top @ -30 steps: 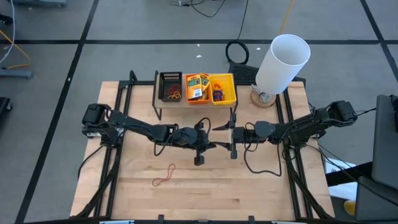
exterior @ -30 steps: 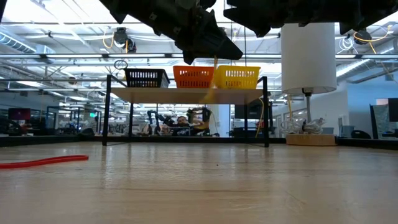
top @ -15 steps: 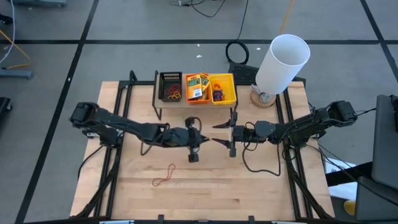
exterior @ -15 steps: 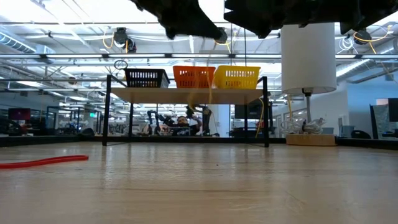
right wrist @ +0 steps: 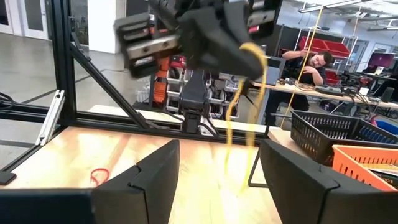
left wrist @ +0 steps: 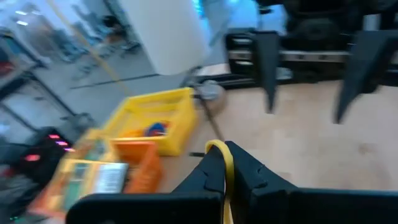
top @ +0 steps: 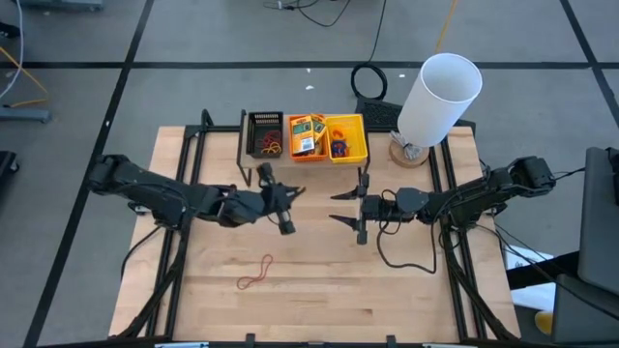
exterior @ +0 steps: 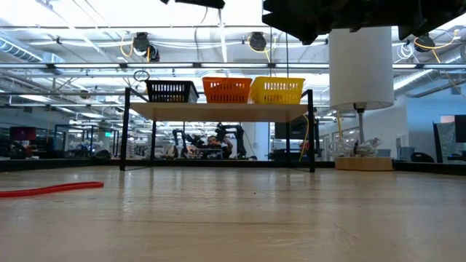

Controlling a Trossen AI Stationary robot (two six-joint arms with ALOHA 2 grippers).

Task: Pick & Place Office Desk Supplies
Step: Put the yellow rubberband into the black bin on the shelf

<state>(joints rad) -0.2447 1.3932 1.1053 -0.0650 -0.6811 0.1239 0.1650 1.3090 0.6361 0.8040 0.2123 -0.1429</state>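
Observation:
A thin yellow rubber band (right wrist: 239, 124) hangs from my left gripper (top: 295, 191), which is shut on it above the table's middle, in front of the shelf. My right gripper (top: 340, 207) stands open just to its right, fingers pointing at it, with nothing between them. A red rubber band (top: 255, 275) lies flat on the table nearer the front. Yellow packs (top: 307, 128) lie in the orange bin (top: 308, 147). More bands lie in the black bin (top: 264, 135) and the yellow bin (top: 346, 138). My left gripper pinches the yellow rubber band at the top of its loop (left wrist: 219, 152) between its two shut fingertips. The fingers (right wrist: 239, 53) point roughly level toward the table's right. The rest of the band (right wrist: 249, 106) hangs slack below them, clear of the table.
The three bins stand side by side on a low black-framed shelf (exterior: 218, 110) at the table's far middle. A big white cylinder (top: 440, 97) on a stand rises at the far right. Bare wood (top: 319, 290) stretches along the front.
My left gripper has risen and drawn back toward the table's left and far side, away from my right gripper, carrying the yellow band. It has turned as it went and has left the top of the low view.

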